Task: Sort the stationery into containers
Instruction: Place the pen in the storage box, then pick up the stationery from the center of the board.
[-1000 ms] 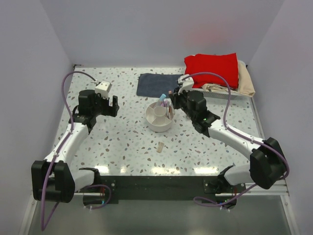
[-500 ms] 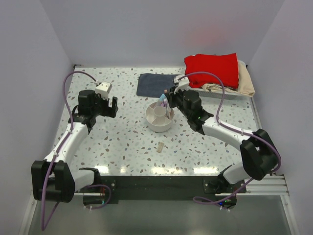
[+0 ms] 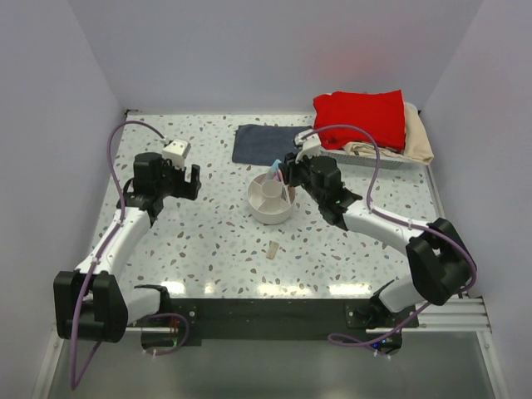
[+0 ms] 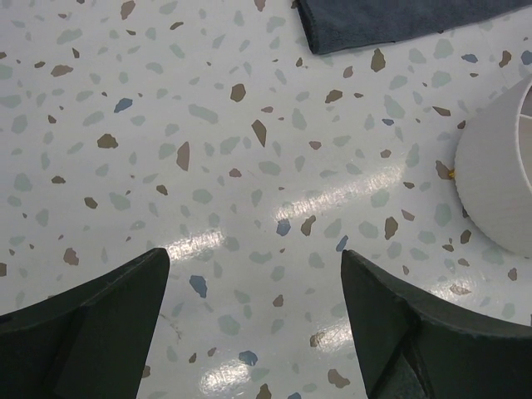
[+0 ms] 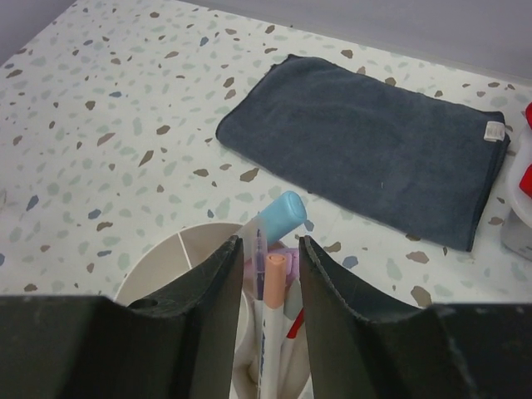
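One bowl (image 3: 258, 209) — at least two pens (image 5: 281, 213) inside, one beige block (image 3: 273, 248), one blue cloth (image 3: 258, 144), one basket (image 3: 399, 163)

I see a white terrazzo worktop (image 3: 208, 241) flecked brown, grey-blue and green, boxed in by plain pale walls (image 3: 249, 50) at back and both sides. Black rail (image 3: 266, 309) along near edge. Overhead light leaves glare patches (image 3: 274, 288) beside that rail.

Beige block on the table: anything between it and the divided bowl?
Nothing visible. The small beige block lies apart from the round off-white divided bowl, with only bare speckled tabletop between. The right gripper sits over the bowl's far side.
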Motion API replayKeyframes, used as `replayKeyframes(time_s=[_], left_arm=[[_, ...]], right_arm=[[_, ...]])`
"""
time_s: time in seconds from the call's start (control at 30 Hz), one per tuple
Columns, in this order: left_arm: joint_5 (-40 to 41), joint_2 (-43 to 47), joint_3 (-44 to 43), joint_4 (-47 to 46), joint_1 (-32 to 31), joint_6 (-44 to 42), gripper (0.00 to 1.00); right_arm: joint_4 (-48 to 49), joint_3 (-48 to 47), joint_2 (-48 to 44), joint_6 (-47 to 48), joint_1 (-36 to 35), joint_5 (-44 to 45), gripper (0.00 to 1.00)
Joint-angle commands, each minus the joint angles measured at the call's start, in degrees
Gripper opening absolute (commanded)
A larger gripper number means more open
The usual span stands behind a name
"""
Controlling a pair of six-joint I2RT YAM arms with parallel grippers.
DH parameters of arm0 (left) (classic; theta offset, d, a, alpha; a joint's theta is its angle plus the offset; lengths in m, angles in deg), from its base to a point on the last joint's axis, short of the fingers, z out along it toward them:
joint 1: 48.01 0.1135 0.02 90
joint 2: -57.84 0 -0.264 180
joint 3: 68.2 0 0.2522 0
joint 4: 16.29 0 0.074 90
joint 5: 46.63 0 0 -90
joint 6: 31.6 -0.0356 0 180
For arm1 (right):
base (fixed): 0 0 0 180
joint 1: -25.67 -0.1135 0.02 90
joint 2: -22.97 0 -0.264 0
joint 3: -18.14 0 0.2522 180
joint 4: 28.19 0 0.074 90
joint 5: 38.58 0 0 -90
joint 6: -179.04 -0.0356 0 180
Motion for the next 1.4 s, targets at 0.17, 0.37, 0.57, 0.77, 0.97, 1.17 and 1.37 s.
replayKeyframes(time_s=[0.17, 0.37, 0.57, 0.77, 0.97, 1.17, 1.37], left_arm=[[-1.0, 3.7, 1.0, -4.6, 0.6, 1.9, 0.89], [-2.8, 7.5, 3.2, -6.1, 0.6, 2.4, 0.89], [-11.6, 12.8, 5.2, -3.9, 0.6, 3.3, 0.88], [-16.8, 15.2, 8.0, -3.3, 0.6, 2.7, 0.88], [-18.7, 14.5, 8.3, -0.4, 0.6, 1.9, 1.00], [-18.3, 13.5, 8.1, 0.4, 1.2, -0.4, 1.00], [-17.0, 12.5, 8.1, 1.4, 2.1, -1.1, 1.00]], right_arm=[[-12.8, -2.2, -11.0, 2.5, -0.2, -1.8, 0.40], [-30.1, -2.6, -16.3, 10.9, -0.2, -18.0, 0.45], [-49.3, -9.1, -19.0, 24.9, -0.2, -34.1, 0.48], [-64.3, -8.6, -22.1, 47.8, -0.6, -38.5, 0.54], [-71.1, -7.0, -19.2, 69.8, -2.8, -40.8, 0.60], [-72.5, -8.7, -8.8, 90.4, -10.4, -40.6, 0.62], [-73.6, -14.1, 5.1, 99.2, -13.8, -40.4, 0.60]])
